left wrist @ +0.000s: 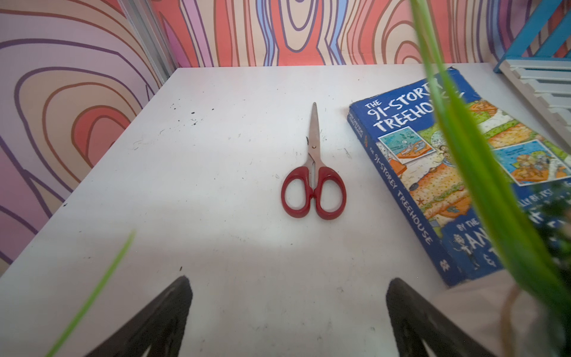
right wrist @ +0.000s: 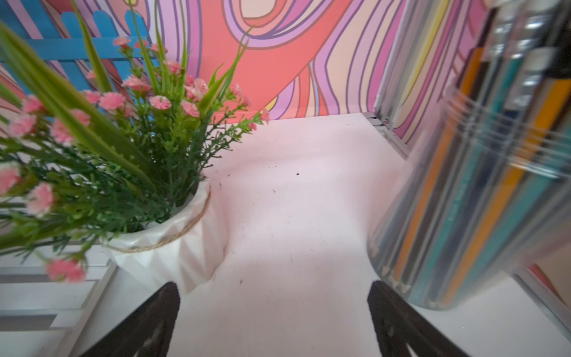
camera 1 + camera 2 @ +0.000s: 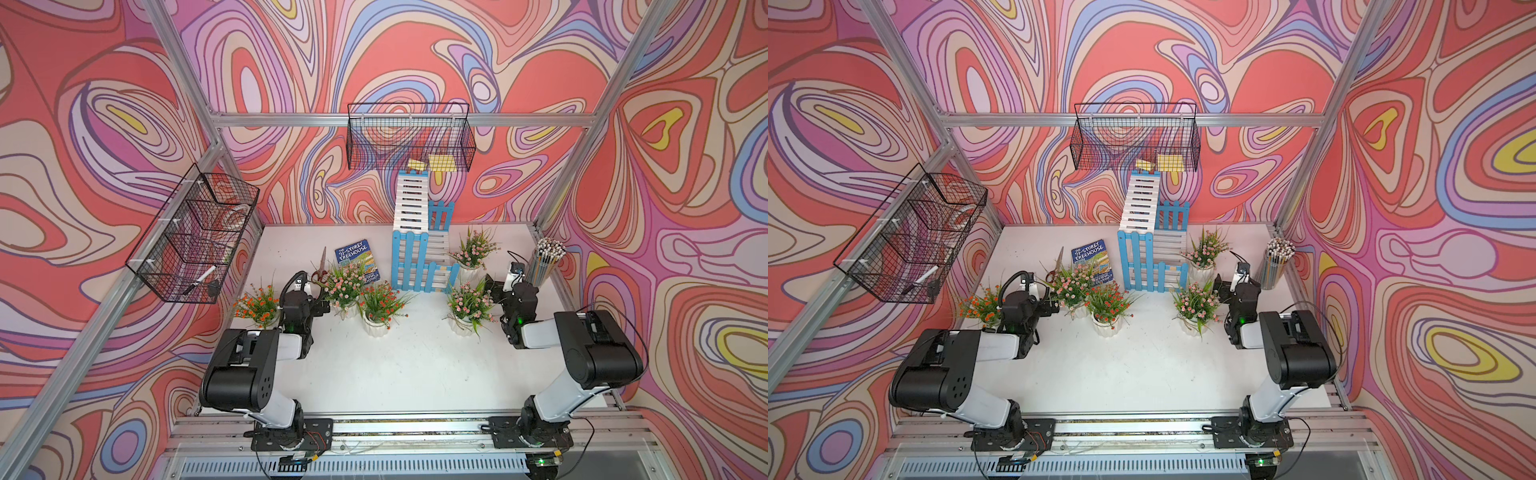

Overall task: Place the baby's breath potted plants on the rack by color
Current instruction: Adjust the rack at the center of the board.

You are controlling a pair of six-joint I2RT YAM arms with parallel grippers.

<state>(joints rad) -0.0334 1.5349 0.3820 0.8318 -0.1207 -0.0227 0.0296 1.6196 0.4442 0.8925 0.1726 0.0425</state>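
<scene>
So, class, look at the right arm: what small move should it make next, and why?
Probably shift the right gripper sideways toward the pink plant beside the rack, away from the pencil cup. Its jaws stand open and empty over bare table, with that plant just off to one side.

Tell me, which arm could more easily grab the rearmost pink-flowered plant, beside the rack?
Probably right: the open right gripper is beside that plant's white pot, while the left gripper faces the scissors, beyond the rack.
</scene>
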